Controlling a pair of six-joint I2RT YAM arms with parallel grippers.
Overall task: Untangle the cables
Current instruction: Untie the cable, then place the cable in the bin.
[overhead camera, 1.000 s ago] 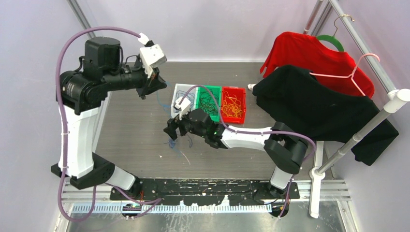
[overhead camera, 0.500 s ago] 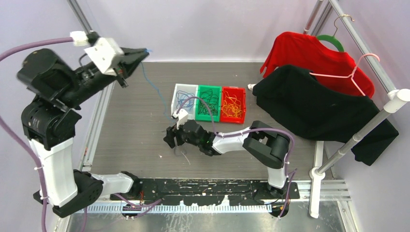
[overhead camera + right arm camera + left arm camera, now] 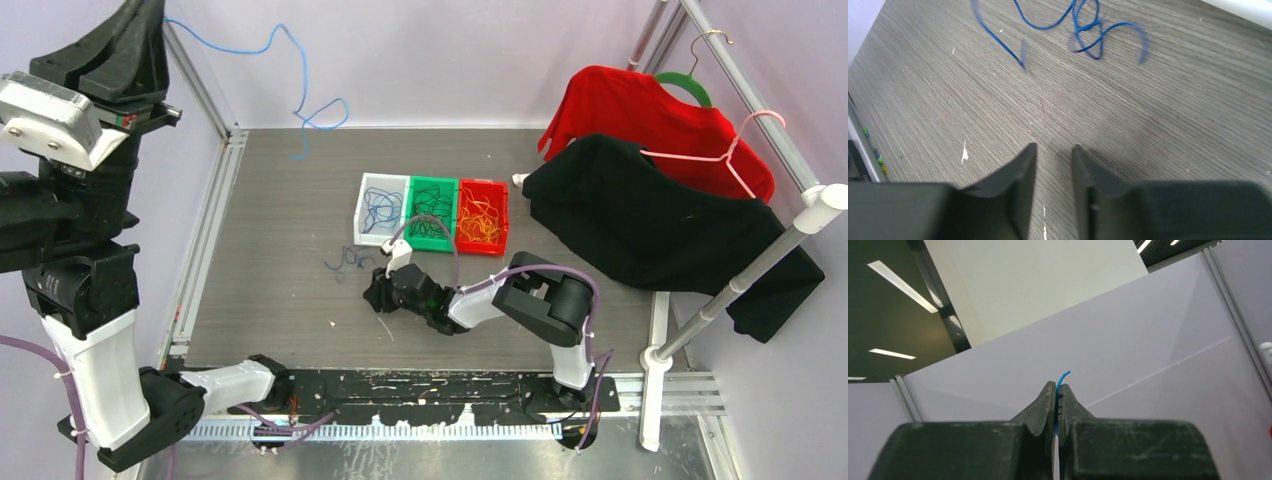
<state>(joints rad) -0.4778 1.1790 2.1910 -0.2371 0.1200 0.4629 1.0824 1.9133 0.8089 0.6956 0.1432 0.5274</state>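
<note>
My left gripper (image 3: 148, 14) is raised high at the far left, shut on one thin blue cable (image 3: 298, 98) that trails in loops through the air over the table's back left. In the left wrist view the blue cable's end (image 3: 1063, 375) pokes out past the closed left gripper (image 3: 1057, 386). A small tangle of blue cables (image 3: 349, 262) lies on the table. My right gripper (image 3: 376, 298) sits low beside it, open, nothing between its fingers. In the right wrist view the tangle of blue cables (image 3: 1083, 31) lies ahead of the right gripper (image 3: 1054, 148).
Three small bins stand mid-table: a white bin (image 3: 384, 178) with blue cables, a green bin (image 3: 434, 180) with dark ones, a red bin (image 3: 484, 183) with orange ones. A black garment (image 3: 640, 215) and a red garment (image 3: 640, 120) hang on a rack (image 3: 745, 270) at the right.
The left arm swung up and to the left, pulling one blue cable away from the pile. The right gripper dropped to the table, its jaws narrowing, and the blue tangle now lies free.
</note>
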